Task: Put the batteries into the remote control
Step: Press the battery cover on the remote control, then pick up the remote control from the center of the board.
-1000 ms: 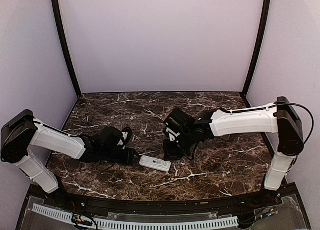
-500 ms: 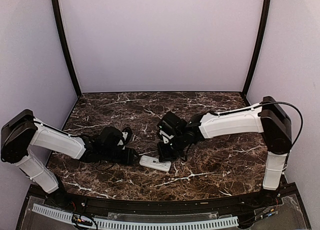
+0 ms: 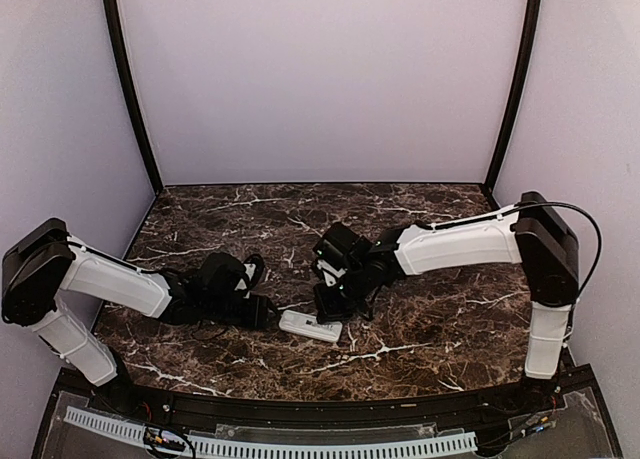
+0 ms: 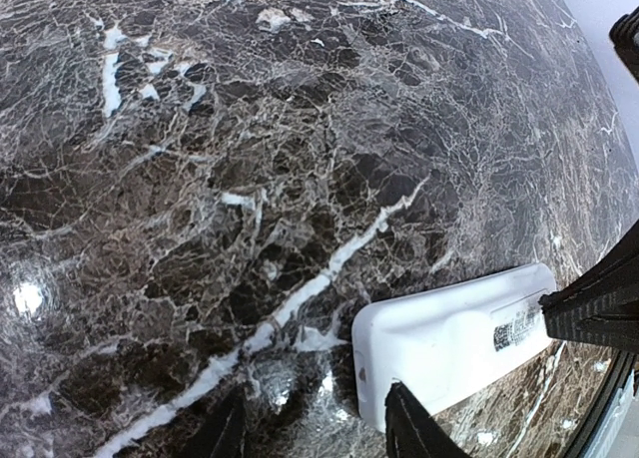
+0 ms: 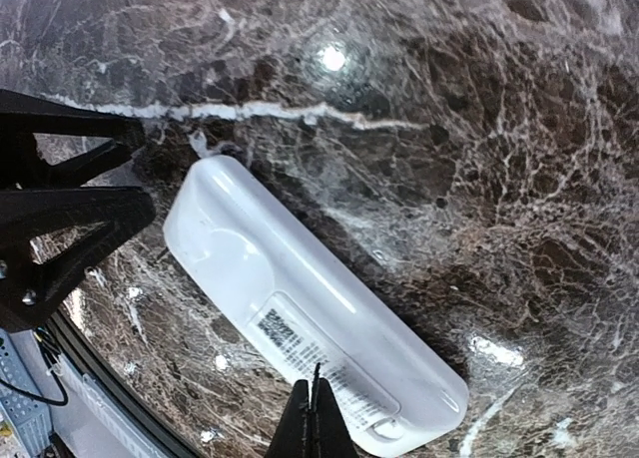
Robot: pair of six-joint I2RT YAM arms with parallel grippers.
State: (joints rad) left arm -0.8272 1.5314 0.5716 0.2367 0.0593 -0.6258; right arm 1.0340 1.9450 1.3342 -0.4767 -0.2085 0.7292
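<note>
While the remote control [image 3: 310,326] lies back-up on the marble table [image 3: 450,339], just left of centre and toward the near edge, both arms converge on it. Its long axis runs roughly left to right.

**Left gripper** [image 4: 319,433]: reaching in from the left, its jaws stand partly apart and enclose nothing. In the right wrist view, one fingertip [image 5: 145,211] appears to rest against the remote's left end, as if to brace it.

**Right gripper** [image 5: 317,423]: reaching in from the right and the far side, its jaws are pressed fully together into a single point and carry nothing. That point hangs over the rear panel beside the printed label [image 5: 285,333]. Whether it touches the plastic cannot be told.

**Progress:** the task looks to be at an early stage. The battery cover appears still seated in the back of the remote, and no opened compartment shows. Neither cell is visible in any view. Opening the cover, fetching both batteries, seating them and closing up all seem left to do.
</note>
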